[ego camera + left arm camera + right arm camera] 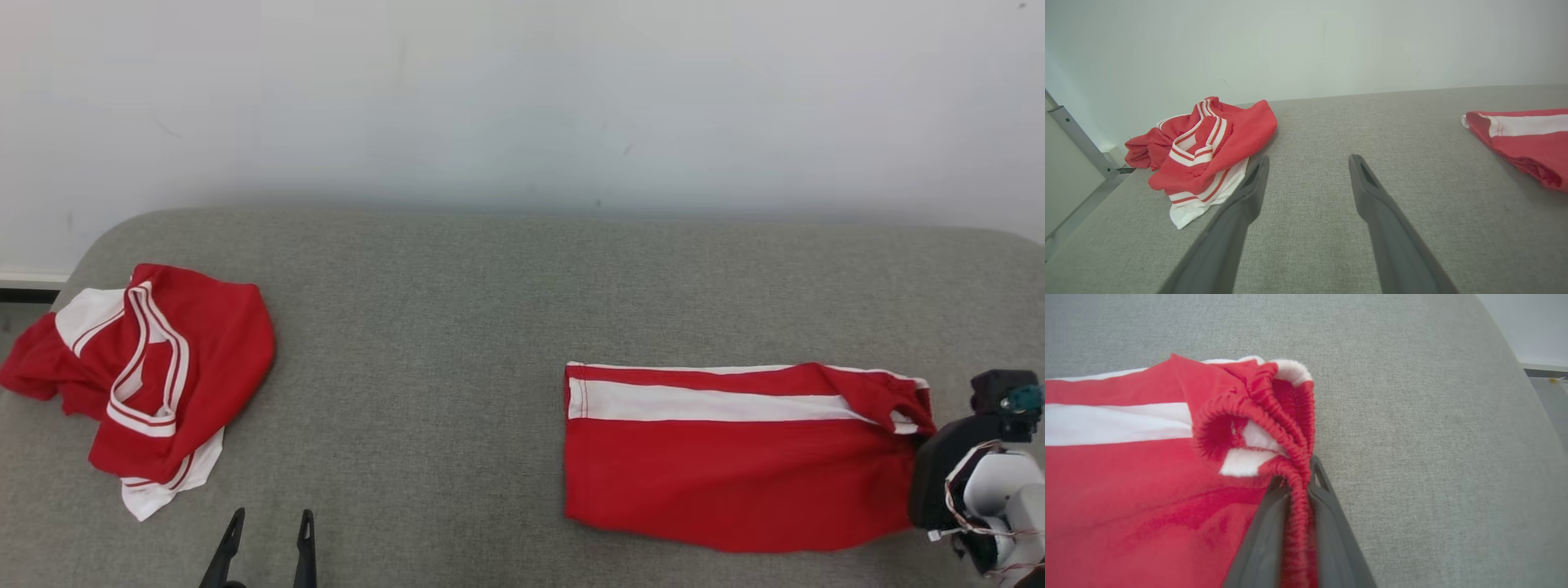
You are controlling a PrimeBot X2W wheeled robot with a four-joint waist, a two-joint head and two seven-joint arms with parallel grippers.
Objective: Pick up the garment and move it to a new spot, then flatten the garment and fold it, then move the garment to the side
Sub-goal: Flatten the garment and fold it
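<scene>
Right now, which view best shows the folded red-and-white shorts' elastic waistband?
Right wrist view: elastic waistband close up, pinched in the right end effector. Head view has it small, bunched; left wrist view catches the shorts' other end.

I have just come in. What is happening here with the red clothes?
The right end effector is closed on the elastic waistband of the red shorts, which lie flat. The left end effector is open and holds nothing, near a crumpled red and white shirt. Both garments lie on the grey padded surface.
</scene>
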